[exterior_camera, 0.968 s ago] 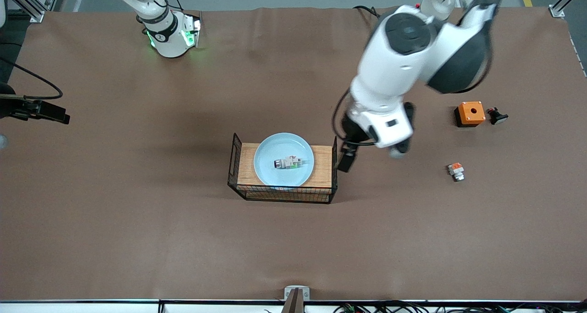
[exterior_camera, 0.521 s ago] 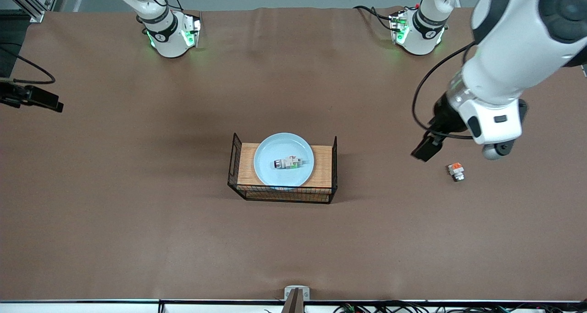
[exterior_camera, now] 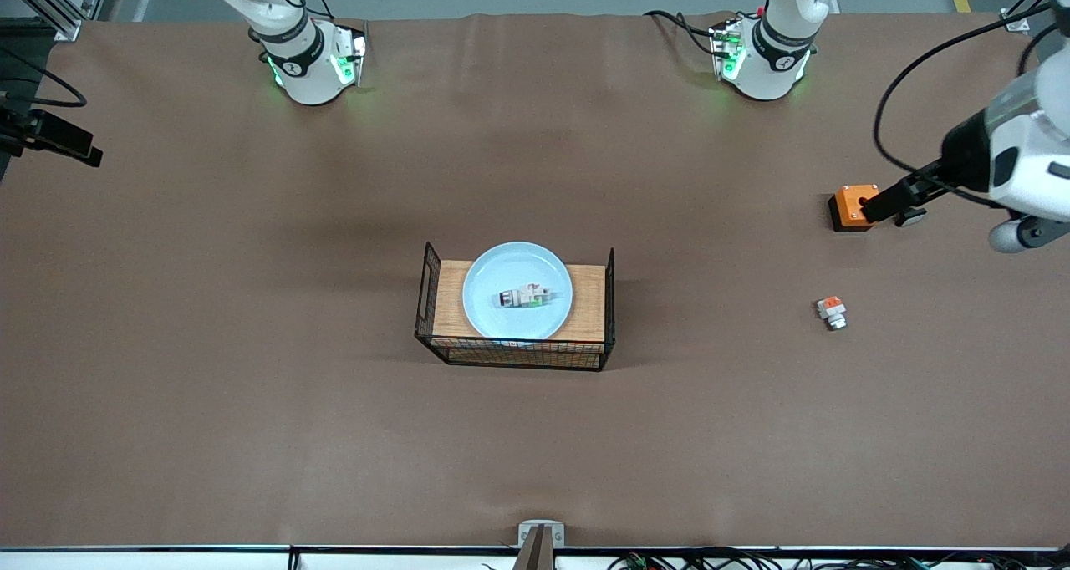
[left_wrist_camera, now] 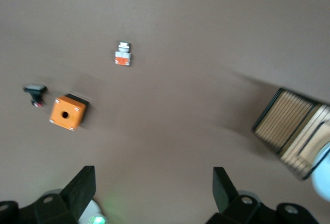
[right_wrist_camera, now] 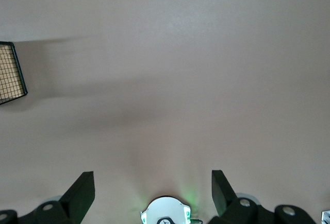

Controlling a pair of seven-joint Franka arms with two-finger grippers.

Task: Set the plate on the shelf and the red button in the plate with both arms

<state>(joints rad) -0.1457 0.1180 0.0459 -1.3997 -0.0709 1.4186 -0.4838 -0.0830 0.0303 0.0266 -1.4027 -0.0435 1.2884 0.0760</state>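
The pale blue plate (exterior_camera: pixel 501 266) lies on a wooden board inside a black wire basket (exterior_camera: pixel 431 291) at the table's middle. The red button (exterior_camera: pixel 524 297) lies on its side on the plate. My left gripper (exterior_camera: pixel 894 195) is open and empty, up in the air over the orange box (exterior_camera: pixel 853 206); its wrist view shows the gripper (left_wrist_camera: pixel 153 188), the basket (left_wrist_camera: pixel 289 128) and a sliver of the plate (left_wrist_camera: pixel 324 182). My right gripper (exterior_camera: pixel 57 139) is open and empty at the table's edge by the right arm's end; its wrist view shows it (right_wrist_camera: pixel 153 190) over bare table.
An orange box with a hole (left_wrist_camera: pixel 67 112), a small black part (left_wrist_camera: pixel 34 92) beside it and a small white piece with an orange-red block (exterior_camera: pixel 831 312) lie toward the left arm's end. The right wrist view shows a basket corner (right_wrist_camera: pixel 11 72) and the right arm's base (right_wrist_camera: pixel 166 212).
My left arm has swung away from beside the basket toward its own end of the table, to over the orange box. My right gripper has drifted slightly toward the bases. Plate and button have not moved.
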